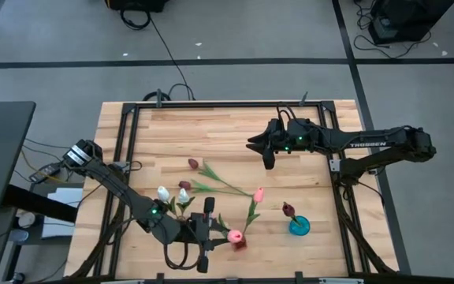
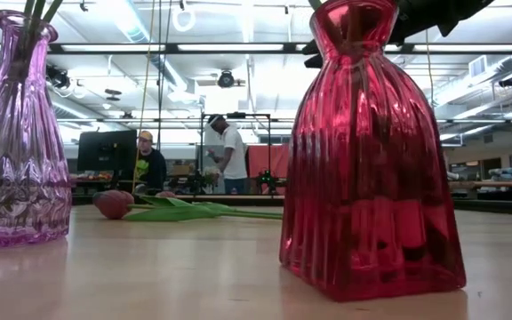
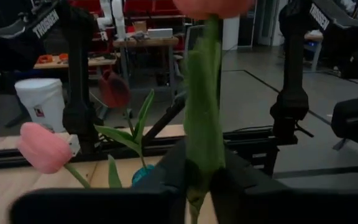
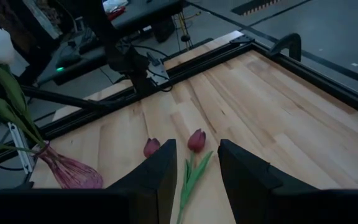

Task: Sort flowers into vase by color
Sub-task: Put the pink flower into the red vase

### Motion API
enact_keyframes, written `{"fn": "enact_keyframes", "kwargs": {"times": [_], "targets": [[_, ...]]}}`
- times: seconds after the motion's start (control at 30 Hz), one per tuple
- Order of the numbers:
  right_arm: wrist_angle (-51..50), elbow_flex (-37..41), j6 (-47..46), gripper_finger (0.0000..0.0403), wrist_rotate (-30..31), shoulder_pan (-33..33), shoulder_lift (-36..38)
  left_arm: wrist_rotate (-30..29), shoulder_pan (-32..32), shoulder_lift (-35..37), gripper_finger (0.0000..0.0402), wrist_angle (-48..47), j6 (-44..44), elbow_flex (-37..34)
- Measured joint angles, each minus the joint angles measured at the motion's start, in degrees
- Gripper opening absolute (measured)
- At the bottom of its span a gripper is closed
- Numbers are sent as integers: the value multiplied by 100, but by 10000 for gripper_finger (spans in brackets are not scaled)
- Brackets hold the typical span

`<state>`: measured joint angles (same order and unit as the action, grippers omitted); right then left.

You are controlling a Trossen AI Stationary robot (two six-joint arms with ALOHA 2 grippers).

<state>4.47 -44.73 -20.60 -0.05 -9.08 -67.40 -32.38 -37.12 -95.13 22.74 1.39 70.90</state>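
Near the surface's (image 1: 306,126) edge that lies lowest in the high view, the left gripper (image 1: 208,225) has its fingers (image 3: 166,180) closed around the green stem of a pink tulip (image 3: 202,124), whose head sits just over the red vase (image 2: 372,160); whether the stem's foot is already inside the neck I cannot tell. The biggest risk is that tall, narrow vase: a sideways nudge from the arm or a stem catching its rim could tip it, and it stands close to the edge. The purple vase (image 2: 20,142) with the white tulips (image 1: 163,192) is just beside the left arm, so a wide swing on the way out might brush it. If the fingers let go before the stem is seated, the tulip would likely flop onto the surface. The right gripper (image 4: 194,180) hovers with fingers apart and empty to the right of two loose maroon tulips (image 4: 196,140) mid-surface; these lie near each other, so a grasp could drag both. A second pink tulip (image 1: 258,193) stands in the red vase, near the teal vase (image 1: 299,227) holding one maroon bloom
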Motion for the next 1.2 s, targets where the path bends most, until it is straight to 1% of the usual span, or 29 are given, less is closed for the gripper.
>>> {"fn": "enact_keyframes", "kwargs": {"times": [0.07,0.17,0.27,0.5,0.8,0.9,1.03,1.1,1.2], "targets": [[0,0,0,132,-2,0,0,26,2,5,96,-57,68,3],[7,0,0,132,-2,0,0,137,9,69,138,-573,293,124],[19,0,0,132,-8,0,0,154,11,107,158,-915,358,288],[24,0,0,132,-44,0,-2,150,10,107,162,-1725,358,721],[109,0,5,132,-111,0,-2,173,156,109,163,-1910,247,915],[109,0,15,132,-109,0,-3,532,301,131,163,-2003,365,931],[113,0,17,132,-109,0,-4,1214,514,146,163,-2674,864,1168],[148,0,21,132,-111,0,-4,1358,567,146,163,-3093,974,1316],[151,0,90,132,-109,0,-4,1347,564,146,163,-3571,980,1528]]}}
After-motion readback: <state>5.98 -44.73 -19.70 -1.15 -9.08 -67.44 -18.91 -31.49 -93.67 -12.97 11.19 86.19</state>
